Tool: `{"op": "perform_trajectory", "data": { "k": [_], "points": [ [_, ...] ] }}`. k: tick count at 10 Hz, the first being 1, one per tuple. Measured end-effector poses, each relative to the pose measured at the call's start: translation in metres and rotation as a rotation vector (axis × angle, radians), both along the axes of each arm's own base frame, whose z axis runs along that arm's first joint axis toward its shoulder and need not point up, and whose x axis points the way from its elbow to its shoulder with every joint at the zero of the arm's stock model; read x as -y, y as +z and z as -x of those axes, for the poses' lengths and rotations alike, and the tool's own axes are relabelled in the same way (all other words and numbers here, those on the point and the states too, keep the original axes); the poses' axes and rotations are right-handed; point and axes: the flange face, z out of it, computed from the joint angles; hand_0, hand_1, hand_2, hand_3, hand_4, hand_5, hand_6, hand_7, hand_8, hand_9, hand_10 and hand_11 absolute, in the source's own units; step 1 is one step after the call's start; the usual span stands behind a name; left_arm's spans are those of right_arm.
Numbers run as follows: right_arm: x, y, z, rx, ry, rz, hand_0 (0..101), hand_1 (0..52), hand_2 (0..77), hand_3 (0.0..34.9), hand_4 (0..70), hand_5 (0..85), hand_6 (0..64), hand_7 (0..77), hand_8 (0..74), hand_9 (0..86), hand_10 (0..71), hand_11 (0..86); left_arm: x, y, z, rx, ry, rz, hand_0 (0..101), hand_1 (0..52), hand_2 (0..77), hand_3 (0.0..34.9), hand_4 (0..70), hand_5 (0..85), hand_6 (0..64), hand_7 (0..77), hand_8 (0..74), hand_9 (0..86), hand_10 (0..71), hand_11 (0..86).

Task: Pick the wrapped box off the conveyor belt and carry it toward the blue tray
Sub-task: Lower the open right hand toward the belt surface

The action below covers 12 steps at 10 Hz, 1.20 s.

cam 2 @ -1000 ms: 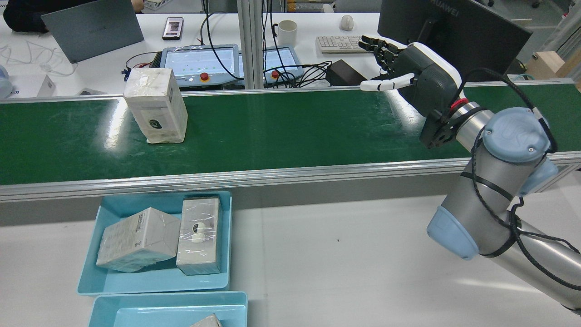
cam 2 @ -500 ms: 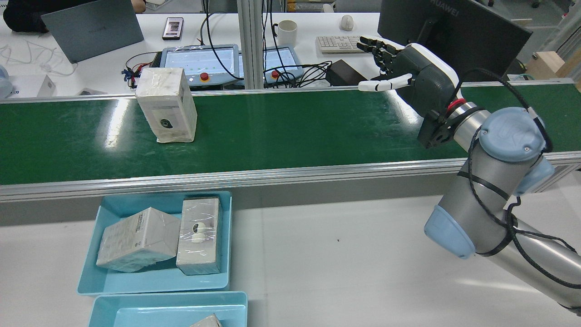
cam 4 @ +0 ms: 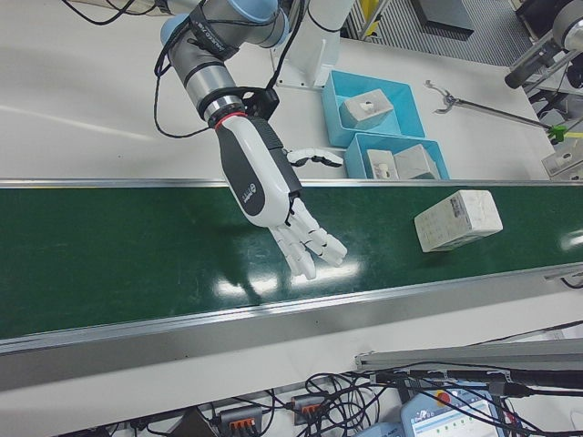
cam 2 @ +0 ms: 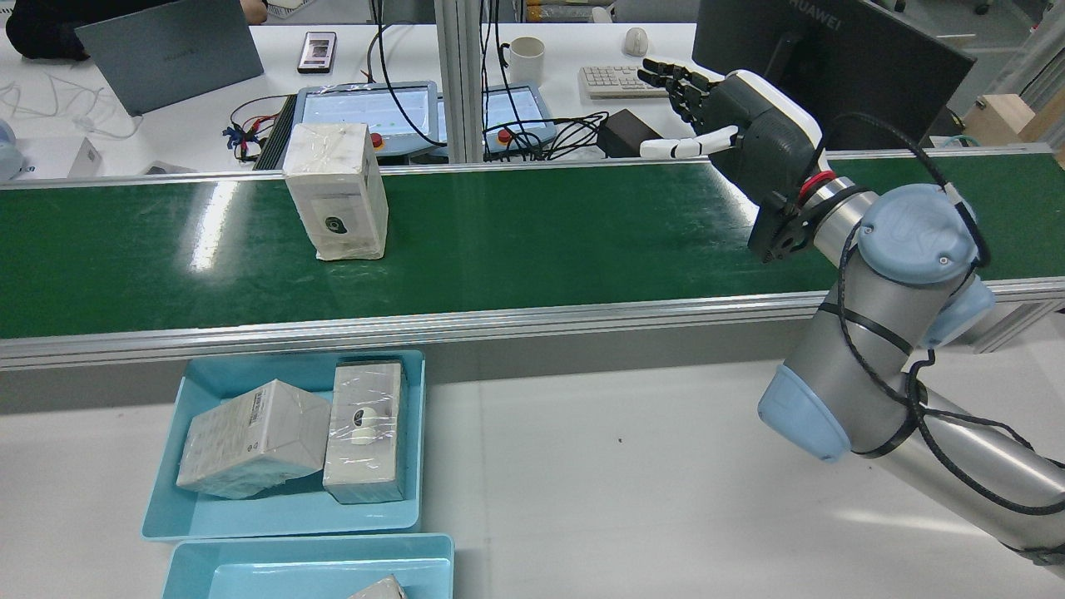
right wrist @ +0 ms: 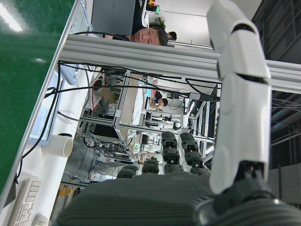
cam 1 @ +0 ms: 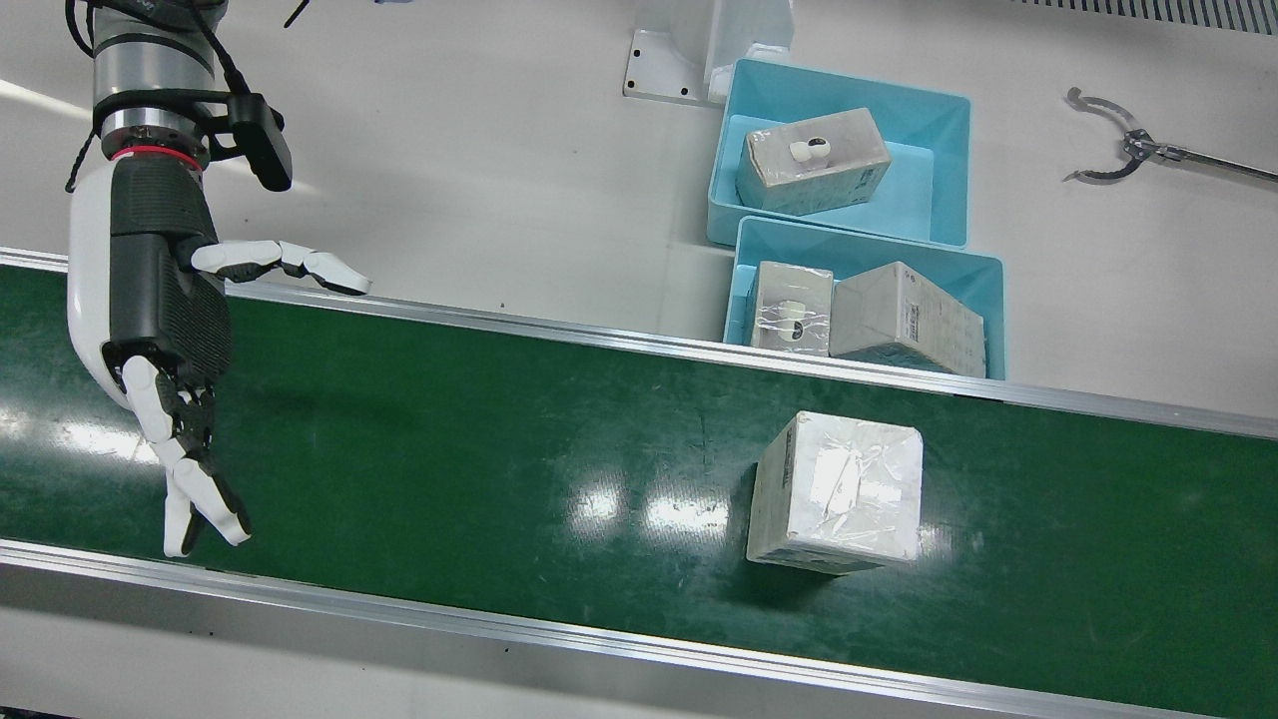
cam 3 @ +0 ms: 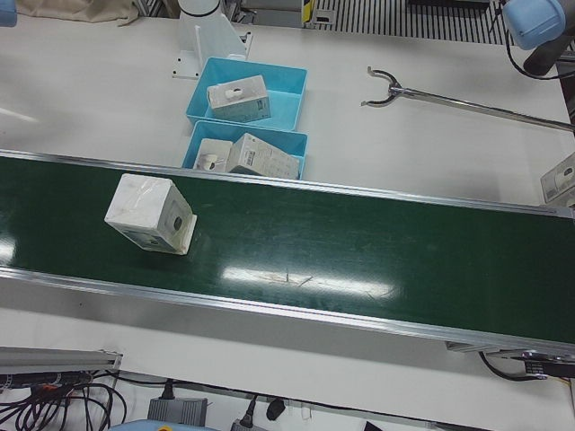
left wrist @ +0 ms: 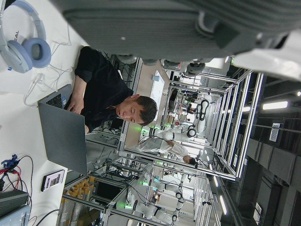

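Note:
The wrapped box point(cam 2: 337, 191) stands upright on the green conveyor belt point(cam 2: 541, 241); it also shows in the front view point(cam 1: 834, 494), the left-front view point(cam 3: 150, 214) and the right-front view point(cam 4: 457, 219). My right hand point(cam 2: 740, 125) hovers open and empty over the belt's far side, well to the right of the box in the rear view; it also shows in the front view point(cam 1: 165, 330) and the right-front view point(cam 4: 269, 191). The blue tray point(cam 2: 283, 522) sits beside the belt's near rail with two wrapped boxes in it. Of my left hand, only the palm, the fingertips and part of the white thumb show.
A second blue tray point(cam 2: 308, 553) with one box sits behind the first, nearer the robot. A metal grabber tool point(cam 1: 1128, 145) lies on the white table. Aluminium rails point(cam 2: 499, 320) edge the belt. Teach pendants point(cam 2: 366, 112) and cables lie on a desk beyond it.
The wrapped box has travelled right along the belt in the rear view. My right hand has shifted a little left and farther out, still open.

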Motion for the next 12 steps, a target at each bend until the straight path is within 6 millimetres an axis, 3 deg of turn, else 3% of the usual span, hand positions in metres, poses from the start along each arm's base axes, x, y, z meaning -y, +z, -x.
{"op": "perform_trajectory", "data": {
  "k": [6, 7, 12],
  "points": [
    [0.004, -0.001, -0.038, 0.014, 0.046, -0.004, 48, 17.5, 16.9, 0.0, 6.0, 13.6, 0.0, 7.6, 2.2, 1.6, 0.5, 1.6, 0.0, 0.0, 0.0, 0.0, 0.0, 0.0, 0, 0.0, 0.5, 0.0, 0.0, 1.1, 0.0, 0.0, 0.0, 0.0, 0.5, 0.0],
    [0.002, 0.001, -0.038, 0.014, 0.046, -0.003, 48, 17.5, 17.5, 1.3, 7.1, 13.1, 0.0, 7.6, 2.2, 1.6, 0.5, 1.6, 0.0, 0.0, 0.0, 0.0, 0.0, 0.0, 0, 0.0, 0.5, 0.0, 0.0, 1.1, 0.0, 0.0, 0.0, 0.0, 0.5, 0.0],
    [0.015, 0.021, -0.021, -0.014, 0.039, 0.04, 48, 15.3, 18.5, 1.3, 7.1, 13.1, 0.5, 9.3, 2.2, 1.6, 0.5, 1.6, 0.0, 0.0, 0.0, 0.0, 0.0, 0.0, 0, 0.0, 0.5, 0.0, 0.0, 1.1, 0.0, 0.0, 0.0, 0.0, 0.5, 0.0]
  ]
}}
